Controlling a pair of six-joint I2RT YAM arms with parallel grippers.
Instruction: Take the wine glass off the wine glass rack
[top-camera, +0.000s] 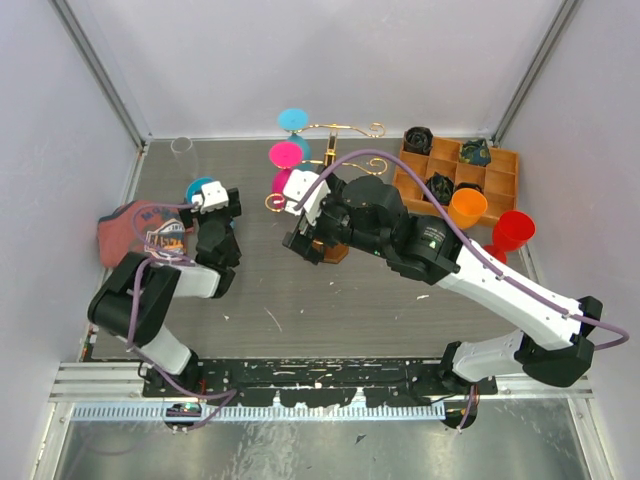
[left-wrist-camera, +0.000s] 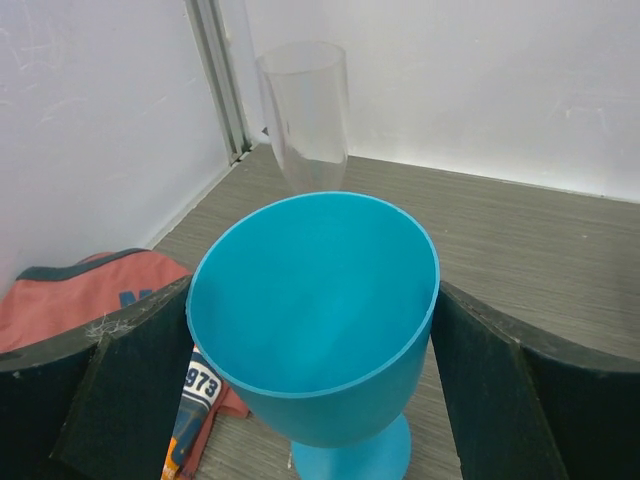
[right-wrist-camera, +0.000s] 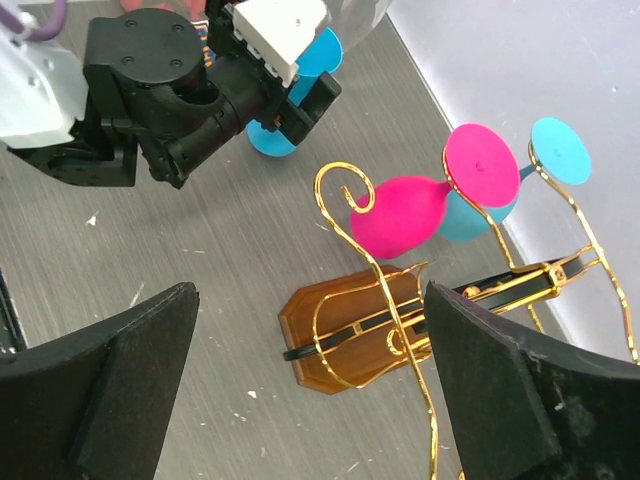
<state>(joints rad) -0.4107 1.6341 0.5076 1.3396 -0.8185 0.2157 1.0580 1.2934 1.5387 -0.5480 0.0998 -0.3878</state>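
Note:
The wine glass rack (right-wrist-camera: 345, 325), gold wire on a brown wooden base, stands mid-table (top-camera: 345, 130). A pink wine glass (right-wrist-camera: 400, 215) and a blue wine glass (right-wrist-camera: 470, 222) hang upside down from its arms. My right gripper (right-wrist-camera: 310, 300) hovers open over the base, with gold wires between its fingers (top-camera: 303, 243). Another blue wine glass (left-wrist-camera: 315, 310) stands upright left of the rack (top-camera: 200, 188). My left gripper (left-wrist-camera: 315, 300) is open around its bowl.
A clear flute glass (left-wrist-camera: 305, 110) stands by the back left wall. A red-orange cloth (top-camera: 135, 232) lies at the left edge. A compartmented wooden tray (top-camera: 500, 170) sits back right, with an orange glass (top-camera: 467, 205) and a red glass (top-camera: 512, 230) beside it.

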